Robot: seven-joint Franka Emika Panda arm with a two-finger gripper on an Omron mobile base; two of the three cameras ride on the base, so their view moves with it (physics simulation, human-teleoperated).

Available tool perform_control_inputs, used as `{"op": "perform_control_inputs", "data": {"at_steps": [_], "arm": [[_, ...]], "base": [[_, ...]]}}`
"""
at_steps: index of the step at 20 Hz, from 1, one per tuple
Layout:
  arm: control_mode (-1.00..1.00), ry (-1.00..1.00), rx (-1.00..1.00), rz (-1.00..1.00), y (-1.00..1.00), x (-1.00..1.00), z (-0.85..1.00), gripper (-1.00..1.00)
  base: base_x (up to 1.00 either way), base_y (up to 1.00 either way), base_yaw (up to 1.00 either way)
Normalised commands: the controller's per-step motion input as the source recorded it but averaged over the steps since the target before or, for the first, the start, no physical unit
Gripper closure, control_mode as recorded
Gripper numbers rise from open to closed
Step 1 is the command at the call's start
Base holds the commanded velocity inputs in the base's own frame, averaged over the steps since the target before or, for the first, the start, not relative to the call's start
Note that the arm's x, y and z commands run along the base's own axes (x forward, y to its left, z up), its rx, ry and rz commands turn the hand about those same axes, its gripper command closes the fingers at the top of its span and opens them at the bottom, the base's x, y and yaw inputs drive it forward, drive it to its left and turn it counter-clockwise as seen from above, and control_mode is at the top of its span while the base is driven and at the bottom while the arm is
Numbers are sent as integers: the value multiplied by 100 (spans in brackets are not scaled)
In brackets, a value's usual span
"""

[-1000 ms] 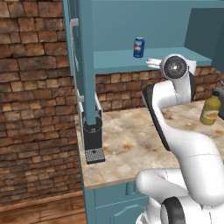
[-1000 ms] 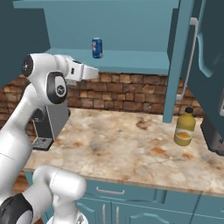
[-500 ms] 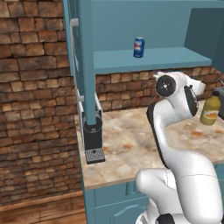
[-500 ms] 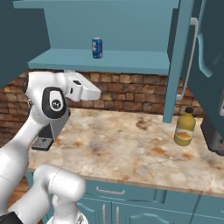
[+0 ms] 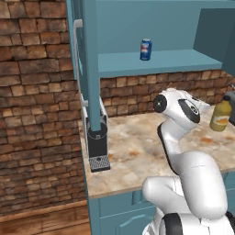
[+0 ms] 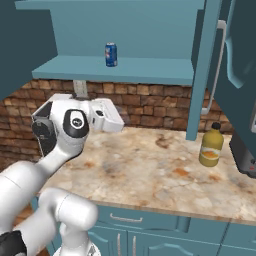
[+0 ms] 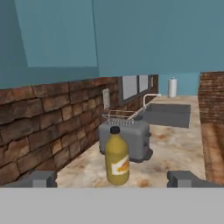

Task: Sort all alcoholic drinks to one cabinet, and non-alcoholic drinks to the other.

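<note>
A short blue soda can [image 5: 145, 49] [image 6: 111, 54] stands upright on the open upper cabinet's shelf [image 6: 150, 70]. A big yellow-orange juice bottle [image 7: 117, 157] [image 6: 211, 145] [image 5: 221, 116] with a black cap stands on the counter in front of a toaster. My gripper [image 7: 113, 180] is open, its fingertips [image 7: 41, 178] wide apart, and it points level along the counter at the bottle, still some way short of it. My hand [image 6: 106, 115] hangs below the shelf, left of the bottle. The alcoholic drinks are out of view.
A grey toaster [image 7: 127, 136] stands just behind the bottle, with a sink [image 7: 168, 114] and a paper roll [image 7: 173, 87] beyond. A black coffee machine [image 5: 98, 146] is at the counter's left end. Open cabinet doors [image 6: 239, 65] [image 5: 87, 64] flank the shelf. A brick wall backs the counter.
The arm has dropped from shelf height to below the shelf and turned its hand right, toward the juice bottle. The gripper stayed open; can and bottle have not moved.
</note>
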Motion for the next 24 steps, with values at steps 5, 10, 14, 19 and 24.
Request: {"op": "perform_control_inputs", "data": {"at_steps": [5, 10, 14, 19, 24], "arm": [[-100, 0, 0, -15, -26, 66, -60, -100], [-100, -6, 0, -11, -45, 13, -12, -100], [-100, -6, 0, -7, -39, 10, -3, -100], [-100, -3, 0, -7, -30, 20, -12, -100], [-100, -1, 0, -11, -45, 9, -9, -100]], "base": [[0, 0, 0], [0, 0, 0], [0, 0, 0], [0, 0, 0], [0, 0, 0]]}}
